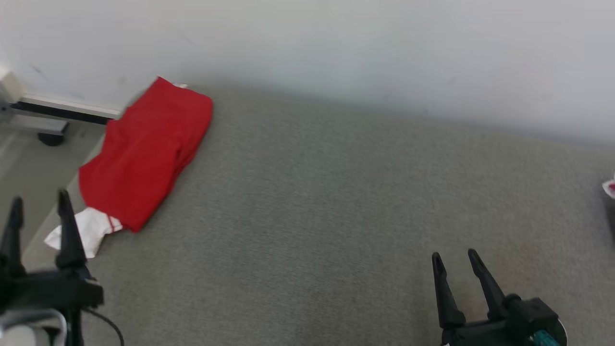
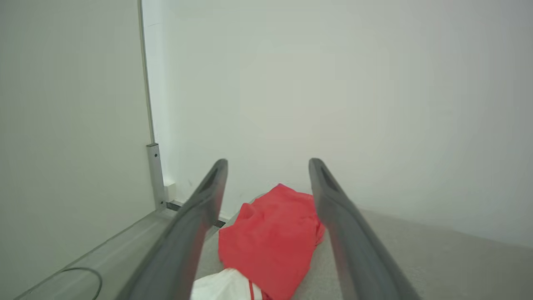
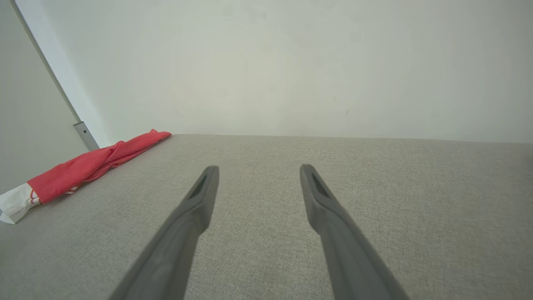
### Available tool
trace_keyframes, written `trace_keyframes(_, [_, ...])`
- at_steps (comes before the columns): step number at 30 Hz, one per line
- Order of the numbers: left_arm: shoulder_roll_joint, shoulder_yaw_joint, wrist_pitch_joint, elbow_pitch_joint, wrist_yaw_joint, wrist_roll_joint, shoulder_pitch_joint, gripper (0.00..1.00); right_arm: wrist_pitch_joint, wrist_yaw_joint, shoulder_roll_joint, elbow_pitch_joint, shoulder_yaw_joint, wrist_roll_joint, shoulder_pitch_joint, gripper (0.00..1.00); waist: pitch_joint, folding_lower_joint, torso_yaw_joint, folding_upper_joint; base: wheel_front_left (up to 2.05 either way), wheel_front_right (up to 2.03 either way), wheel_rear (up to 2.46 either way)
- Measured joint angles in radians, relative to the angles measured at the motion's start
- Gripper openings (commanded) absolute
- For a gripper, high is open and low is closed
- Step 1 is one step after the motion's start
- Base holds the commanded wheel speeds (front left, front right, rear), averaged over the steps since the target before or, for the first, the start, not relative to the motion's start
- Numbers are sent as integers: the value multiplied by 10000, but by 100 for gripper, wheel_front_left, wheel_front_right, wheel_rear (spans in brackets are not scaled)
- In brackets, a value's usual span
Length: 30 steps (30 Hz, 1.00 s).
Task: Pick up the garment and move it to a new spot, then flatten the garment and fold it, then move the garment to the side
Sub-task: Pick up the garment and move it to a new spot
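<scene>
A red garment [image 1: 146,149] with a white part at its near end lies at the far left edge of the grey fabric surface [image 1: 336,216]. My left gripper [image 1: 41,206] stands open at the lower left, just short of the garment's white end, with nothing between its fingers. In the left wrist view the garment [image 2: 270,241] lies ahead between the two spread fingers of the left gripper [image 2: 268,164]. My right gripper [image 1: 454,257] is open at the lower right, far from the garment. The right wrist view shows the right gripper [image 3: 258,168] over bare fabric, the garment [image 3: 91,164] far to the left.
A white wall [image 1: 360,48] runs along the back of the surface. Left of the surface a lower ledge with a dark rail [image 1: 57,113] and a metal post [image 2: 154,175] stand close by. A small red-and-white item [image 1: 609,186] shows at the right edge.
</scene>
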Motion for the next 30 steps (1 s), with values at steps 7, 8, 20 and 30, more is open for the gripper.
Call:
trace_keyframes(7, [1012,180,0,909,2,-405,-1810,100,0,0,2,-194,54,-75,-712,100,937,1,-935,0,0,0,0])
trace_keyframes(8, [1147,159,0,1120,0,-477,-2033,100,-2,0,4,-222,48,-75,-790,100,1080,1,-1073,0,0,0,0])
trace_keyframes(20, [2627,15,213,3900,0,-1659,-3701,100,0,0,-2,-403,61,-58,-1551,100,2676,3,-2529,1,0,0,0])
trace_keyframes(30, [3342,-573,1214,5860,-2,-2067,-4152,100,0,0,-6,-543,100,-92,-1780,100,3635,2,-3291,1,0,0,0])
